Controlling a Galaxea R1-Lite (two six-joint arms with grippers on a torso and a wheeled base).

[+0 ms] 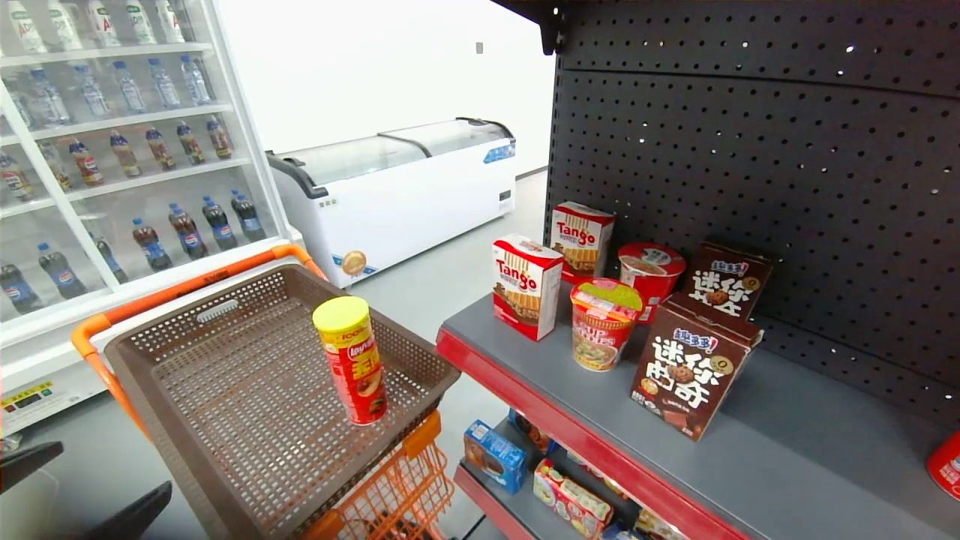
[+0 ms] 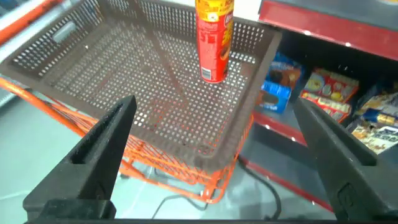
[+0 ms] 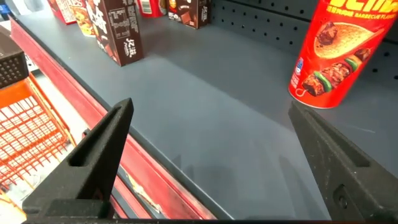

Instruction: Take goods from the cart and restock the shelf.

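A red chips can with a yellow lid (image 1: 352, 358) stands upright in the brown mesh basket (image 1: 225, 375) on top of the orange cart (image 1: 390, 495). My left gripper (image 2: 214, 165) is open, hovering outside the basket's near corner, with the can (image 2: 213, 40) farther ahead between its finger lines. My right gripper (image 3: 211, 168) is open above the grey shelf board (image 3: 205, 106), empty. A second red can (image 3: 336, 53) stands on the shelf just beyond the right gripper's fingers; its edge (image 1: 946, 465) shows at the shelf's far right.
The shelf (image 1: 787, 450) carries two wafer boxes (image 1: 525, 285), two cup noodles (image 1: 604, 322) and two brown cookie boxes (image 1: 690, 367) against the black pegboard (image 1: 750, 150). Lower shelves hold snack packs (image 1: 495, 454). A drinks fridge (image 1: 112, 150) and a chest freezer (image 1: 405, 187) stand behind.
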